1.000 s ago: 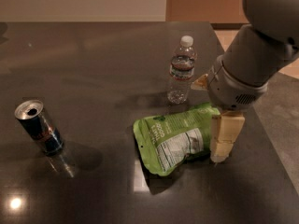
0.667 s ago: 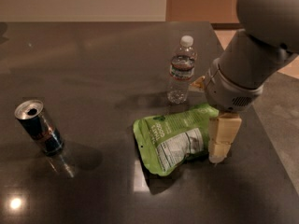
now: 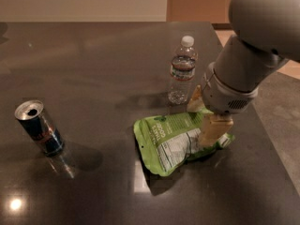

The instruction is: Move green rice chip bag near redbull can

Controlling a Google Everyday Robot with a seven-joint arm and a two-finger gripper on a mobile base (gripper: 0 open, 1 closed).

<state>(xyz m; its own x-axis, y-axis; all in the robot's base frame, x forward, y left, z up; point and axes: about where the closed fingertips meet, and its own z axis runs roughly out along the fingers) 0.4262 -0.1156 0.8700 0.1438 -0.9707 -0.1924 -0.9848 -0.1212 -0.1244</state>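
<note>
The green rice chip bag [image 3: 171, 142] lies flat on the dark table, right of centre, label side up. The redbull can [image 3: 40, 128] stands upright at the left, far from the bag. My gripper [image 3: 201, 124] is down over the bag's right end. It is open, with one cream finger [image 3: 213, 131] in front of the bag's edge and the other finger [image 3: 194, 100] behind it, so the bag's end lies between them. The big grey arm hides the bag's far right corner.
A clear plastic water bottle [image 3: 182, 71] with a white cap stands just behind the bag and close to the gripper's rear finger. The table's right edge [image 3: 269, 139] runs close past the arm, with floor beyond.
The arm and gripper have shifted slightly left over the bag's right end. The bag, can and bottle stay where they were.
</note>
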